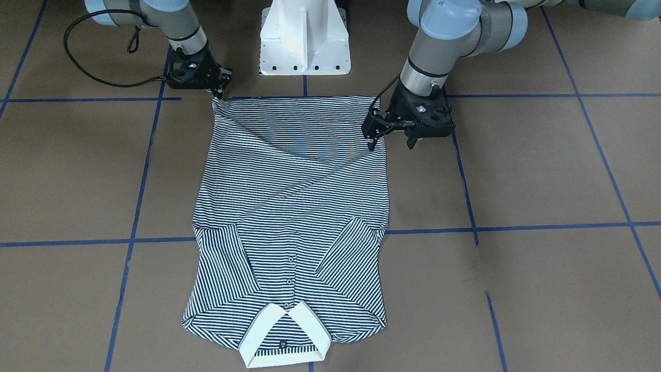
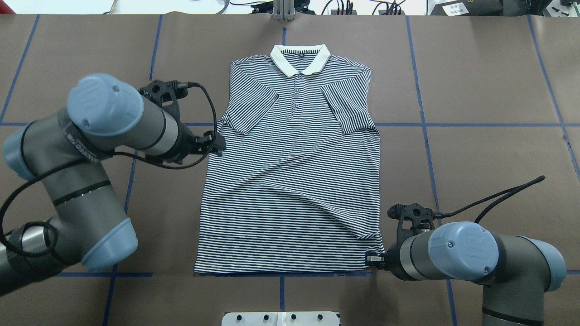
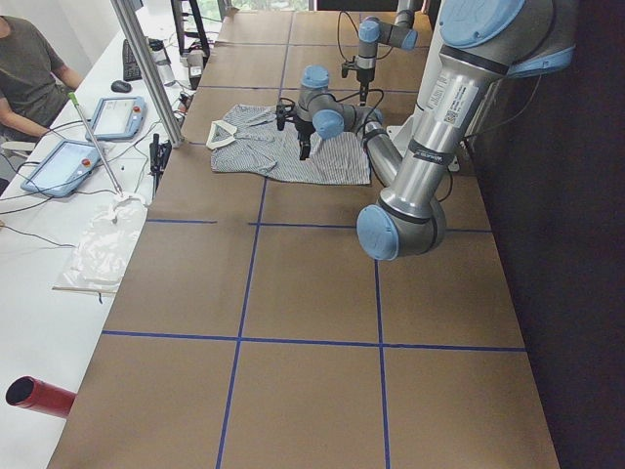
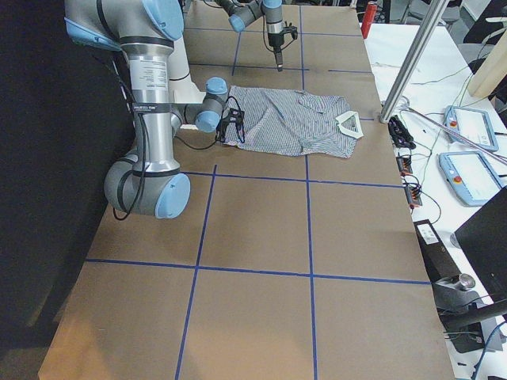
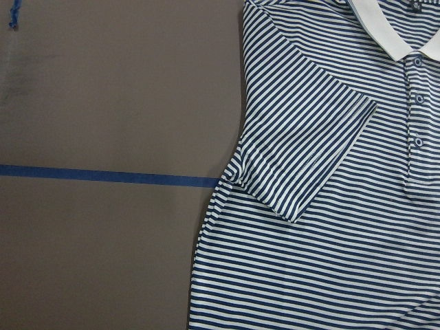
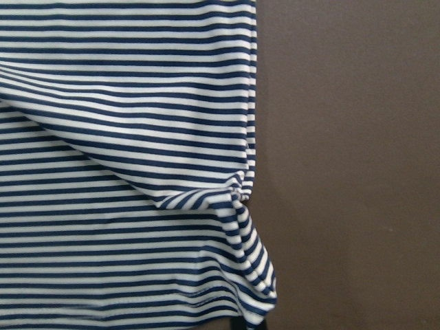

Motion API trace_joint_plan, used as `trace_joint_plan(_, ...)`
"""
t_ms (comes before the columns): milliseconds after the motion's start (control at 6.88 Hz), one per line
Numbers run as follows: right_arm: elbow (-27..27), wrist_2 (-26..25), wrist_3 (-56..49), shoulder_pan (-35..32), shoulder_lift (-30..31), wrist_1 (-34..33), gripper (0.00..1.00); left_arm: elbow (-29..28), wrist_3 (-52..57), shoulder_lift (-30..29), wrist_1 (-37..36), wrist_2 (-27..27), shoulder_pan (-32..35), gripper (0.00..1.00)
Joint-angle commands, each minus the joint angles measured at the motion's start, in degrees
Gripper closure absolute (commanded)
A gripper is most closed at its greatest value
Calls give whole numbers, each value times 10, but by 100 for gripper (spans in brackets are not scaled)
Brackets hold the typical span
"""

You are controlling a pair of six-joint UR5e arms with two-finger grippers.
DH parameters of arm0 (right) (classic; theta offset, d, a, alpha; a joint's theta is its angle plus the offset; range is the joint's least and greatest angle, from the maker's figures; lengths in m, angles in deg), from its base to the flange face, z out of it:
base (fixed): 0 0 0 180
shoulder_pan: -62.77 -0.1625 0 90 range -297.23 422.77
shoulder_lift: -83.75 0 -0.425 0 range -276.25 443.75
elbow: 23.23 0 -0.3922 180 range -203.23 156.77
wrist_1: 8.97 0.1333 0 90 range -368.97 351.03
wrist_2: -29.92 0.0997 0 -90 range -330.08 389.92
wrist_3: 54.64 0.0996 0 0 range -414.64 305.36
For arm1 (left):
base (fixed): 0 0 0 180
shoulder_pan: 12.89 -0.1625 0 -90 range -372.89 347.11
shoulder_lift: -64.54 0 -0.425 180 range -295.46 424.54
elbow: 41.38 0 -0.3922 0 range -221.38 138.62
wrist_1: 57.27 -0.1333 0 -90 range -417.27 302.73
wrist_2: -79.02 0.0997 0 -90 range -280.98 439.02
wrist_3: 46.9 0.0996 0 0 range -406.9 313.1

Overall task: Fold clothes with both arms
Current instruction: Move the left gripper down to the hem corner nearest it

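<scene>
While right end effector (image 1: 219,93) pinches polo shirt (image 1: 289,206) hem corner for fold, left end effector (image 1: 391,143) hovers wide by side edge, likely pre-grasp

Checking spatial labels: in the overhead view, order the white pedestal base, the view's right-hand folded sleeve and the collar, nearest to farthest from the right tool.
From the right tool:
1. White pedestal base, at the bottom edge.
2. Folded sleeve, upper right of the polo shirt.
3. Collar, top centre.
</scene>
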Motion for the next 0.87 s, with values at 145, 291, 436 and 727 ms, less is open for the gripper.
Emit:
trace_joint_plan(145,-19,2,2,0,-1,4,100,58,-191,48,-47,66,-130,0)
trace_joint_plan(291,-19,2,2,0,-2,4,100,55,-217,49,-60,85,-148,0)
trace_joint_plan(436,-19,3,2,0,-7,4,100,49,-230,54,-60,101,-160,0)
trace_joint_plan(727,-22,4,3,0,-9,5,100,28,-271,54,-61,117,-202,1)
